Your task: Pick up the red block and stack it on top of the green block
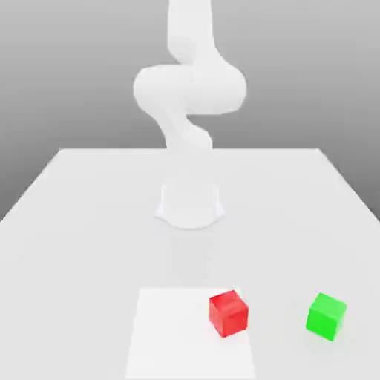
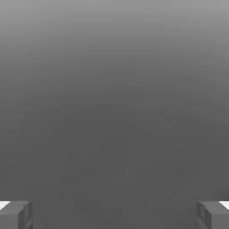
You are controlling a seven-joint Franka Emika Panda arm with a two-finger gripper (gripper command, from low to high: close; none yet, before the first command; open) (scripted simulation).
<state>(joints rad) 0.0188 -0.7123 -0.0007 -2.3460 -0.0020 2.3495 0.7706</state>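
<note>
Red block: a small, bright red cube [image 1: 228,314]. It sits on the white patch [image 1: 182,334], at the patch's side edge toward the ext. view's right, near the patch's far corner on that side. It is turned, so its sides run at a slant to the patch's edges.
Green block: a small, bright green cube [image 1: 326,317]. It sits on the table [image 1: 89,260], off the patch, toward the ext. view's right. It is turned at a slant too.
Red & green: well apart, w/ bare table btw them. They look abt. the same size. Both are much nearer the table's front than its far edge, & the green one is closer to the table's side edge on the ext. view's right.
White patch: flat, bright & w/ straight edges. It lies in front of the robot base.
Robot base: white [image 1: 190,206], on the table, abt. midway btw the two side edges. It is farther back than both blocks.
Arm: white & smooth [image 1: 190,89]. It goes up from the base, w/ a big round bend above the table's far edge.
Gripper: open wide [image 2: 114,215]. Its two fingers [image 2: 15,215] are far apart, w/ plain gray btw them.
Backdrop: gray [image 1: 44,74], behind the table.
</note>
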